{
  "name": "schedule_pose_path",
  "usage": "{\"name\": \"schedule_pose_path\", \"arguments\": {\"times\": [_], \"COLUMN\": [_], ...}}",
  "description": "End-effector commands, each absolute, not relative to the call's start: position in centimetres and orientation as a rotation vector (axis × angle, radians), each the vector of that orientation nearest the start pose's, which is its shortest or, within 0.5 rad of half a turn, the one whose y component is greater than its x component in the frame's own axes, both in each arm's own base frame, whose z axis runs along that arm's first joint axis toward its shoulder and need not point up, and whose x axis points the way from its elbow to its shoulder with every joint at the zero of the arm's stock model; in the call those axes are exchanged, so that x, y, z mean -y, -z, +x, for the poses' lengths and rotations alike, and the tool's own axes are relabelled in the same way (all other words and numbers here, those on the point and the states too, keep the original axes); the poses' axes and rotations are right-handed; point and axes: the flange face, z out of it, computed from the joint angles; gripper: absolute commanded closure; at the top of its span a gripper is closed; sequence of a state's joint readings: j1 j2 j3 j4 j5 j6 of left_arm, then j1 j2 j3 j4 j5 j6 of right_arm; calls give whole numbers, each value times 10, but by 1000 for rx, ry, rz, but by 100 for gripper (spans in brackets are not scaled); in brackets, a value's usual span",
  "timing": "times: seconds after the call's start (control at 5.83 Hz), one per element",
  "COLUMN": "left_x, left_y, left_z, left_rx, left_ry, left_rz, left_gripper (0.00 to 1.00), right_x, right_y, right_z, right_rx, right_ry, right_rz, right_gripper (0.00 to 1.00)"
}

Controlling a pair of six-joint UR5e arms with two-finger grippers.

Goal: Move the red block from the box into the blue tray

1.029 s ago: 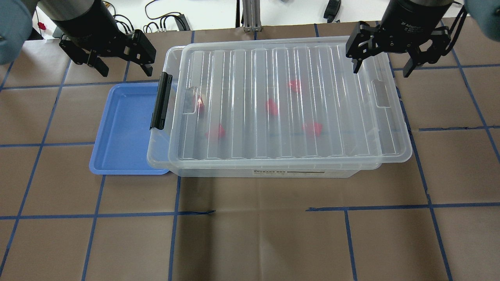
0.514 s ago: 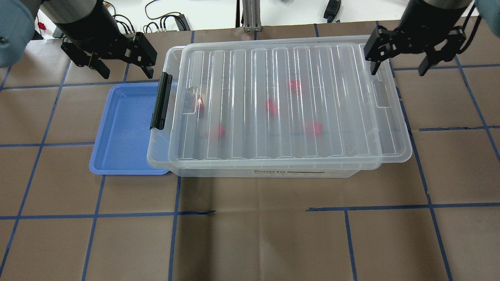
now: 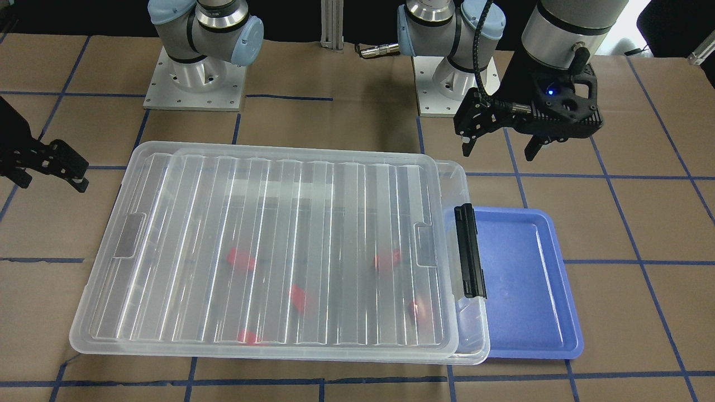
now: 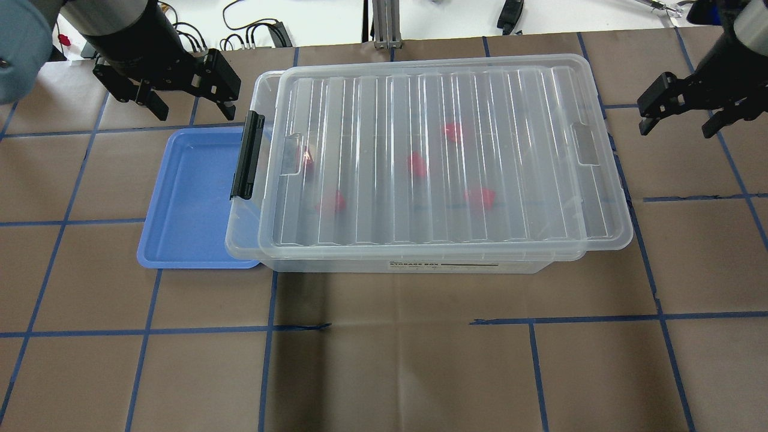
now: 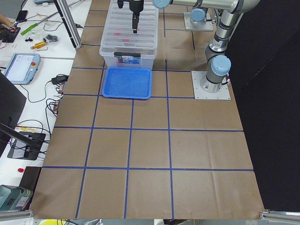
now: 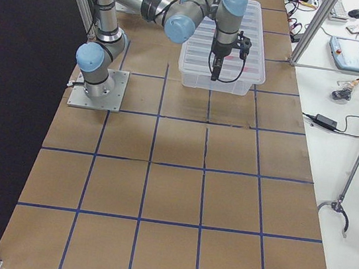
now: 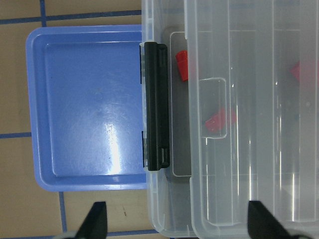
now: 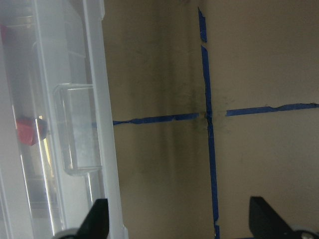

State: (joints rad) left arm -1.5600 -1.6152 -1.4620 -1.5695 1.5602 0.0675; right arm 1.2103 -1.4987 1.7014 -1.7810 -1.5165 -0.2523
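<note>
The box [image 4: 516, 150] is a clear bin with its ribbed lid on, shifted a little to the right, and a black latch [image 4: 246, 156] at its left end. Several red blocks [image 4: 417, 163] lie inside and show blurred through the lid; three show in the left wrist view [image 7: 181, 64]. The blue tray [image 4: 192, 198] lies empty against the box's left end, partly under its rim. My left gripper [image 4: 192, 108] is open and empty above the tray's far edge. My right gripper [image 4: 678, 127] is open and empty beyond the box's right end, over the table.
Brown paper with a blue tape grid [image 4: 270, 327] covers the table. The two arm bases [image 3: 192, 84] stand on the near side of the box. Cables [image 4: 252, 33] and an aluminium post [image 4: 384, 24] sit at the far edge. An operator's bench [image 6: 351, 52] runs along one side.
My right gripper has moved to the right and slightly nearer, from over the lid's far right corner to beyond the box's right end. The left gripper has barely moved. Box, tray and blocks are still.
</note>
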Motion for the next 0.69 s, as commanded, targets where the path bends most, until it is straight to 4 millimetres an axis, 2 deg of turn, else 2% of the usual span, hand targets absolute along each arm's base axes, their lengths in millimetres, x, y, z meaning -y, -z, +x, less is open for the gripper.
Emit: {"name": "schedule_pose_path", "arguments": {"times": [0.0,0.17,0.34,0.51], "left_x": [518,518,517,517], "left_y": [-520,-520,-520,-520], "left_z": [-129,-130,-130,-130], "left_rx": [-3147,-3147,-3147,-3147], "left_ry": [107,107,107,107], "left_rz": [90,90,92,92], "left_gripper": [2,2,2,2], "right_x": [527,529,536,541], "right_y": [-369,-363,-348,-334], "right_z": [-22,-7,-11,-14], "right_rx": [-3023,-3029,-3048,-3059], "right_ry": [44,35,62,93], "right_rz": [248,189,146,18], "right_gripper": [0,0,0,0]}}
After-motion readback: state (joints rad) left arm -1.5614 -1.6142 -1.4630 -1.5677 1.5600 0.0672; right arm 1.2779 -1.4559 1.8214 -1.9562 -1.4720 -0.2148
